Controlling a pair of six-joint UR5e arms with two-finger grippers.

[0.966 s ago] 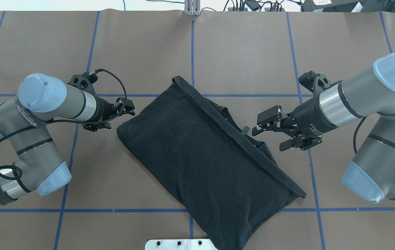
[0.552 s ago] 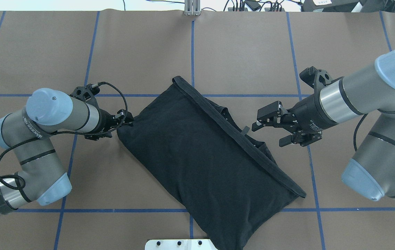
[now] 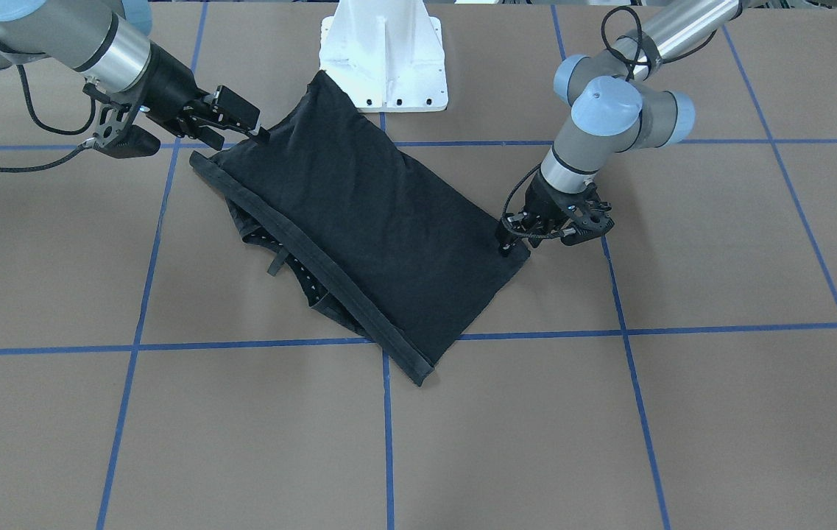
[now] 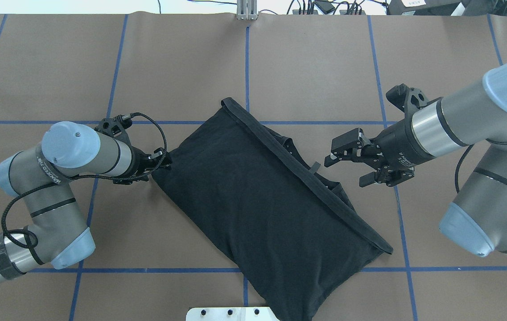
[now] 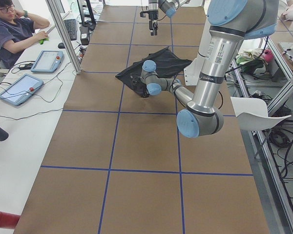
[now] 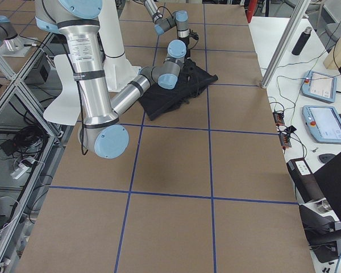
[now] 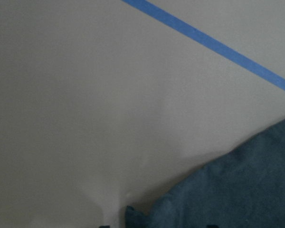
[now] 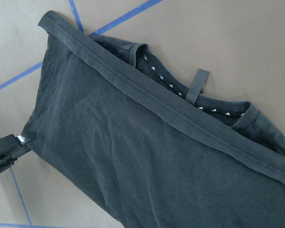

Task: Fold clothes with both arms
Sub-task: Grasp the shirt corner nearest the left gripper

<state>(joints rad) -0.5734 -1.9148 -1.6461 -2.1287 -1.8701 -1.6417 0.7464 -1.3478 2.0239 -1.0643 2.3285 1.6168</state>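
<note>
One corner of the diagonal black T-shirt [image 4: 262,200] touches the left fingers [image 3: 506,240], closure unclear; right fingers [image 4: 347,143] gape high above the table.

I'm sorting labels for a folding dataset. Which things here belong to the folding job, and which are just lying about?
Belong to the job:
black T-shirt
left tool, at the shirt's corner
right tool, open, clear of the shirt

Just lying about:
white pedestal base
blue tape lines
tablets on the side desk
</note>
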